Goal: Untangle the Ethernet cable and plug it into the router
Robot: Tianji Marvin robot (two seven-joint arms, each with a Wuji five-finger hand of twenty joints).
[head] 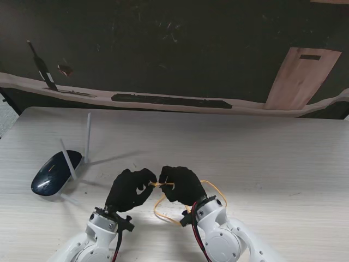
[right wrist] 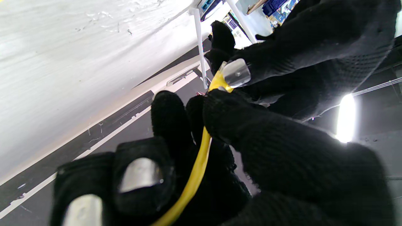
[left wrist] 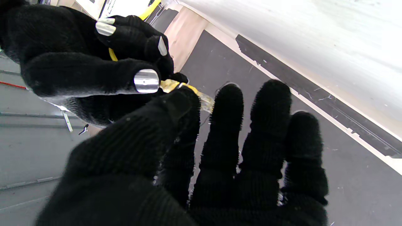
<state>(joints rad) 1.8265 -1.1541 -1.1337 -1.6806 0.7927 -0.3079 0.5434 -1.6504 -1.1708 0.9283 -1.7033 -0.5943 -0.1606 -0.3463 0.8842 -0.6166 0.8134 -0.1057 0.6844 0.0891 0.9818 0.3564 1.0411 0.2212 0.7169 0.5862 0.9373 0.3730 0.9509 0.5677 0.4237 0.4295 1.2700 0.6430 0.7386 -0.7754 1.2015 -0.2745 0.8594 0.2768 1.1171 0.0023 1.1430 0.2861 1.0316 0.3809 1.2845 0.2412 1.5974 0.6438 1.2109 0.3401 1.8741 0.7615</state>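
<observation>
Both robot hands meet over the near middle of the desk (head: 245,147): the right robot hand (head: 182,184) is clamped on the yellow cable (head: 163,210) just behind its plug (right wrist: 234,73), and the left robot hand (head: 130,188) pinches that clear plug. Looks like a brief adjustment of the plug rather than a handoff, though the router (head: 53,172) sits off to the left, closer to that arm. The rest of the cable loops loosely on the desk by the right wrist.

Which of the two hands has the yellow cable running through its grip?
The right hand: the yellow cable runs through its curled fingers. The left hand only meets the clear plug end at its fingertips.
</observation>
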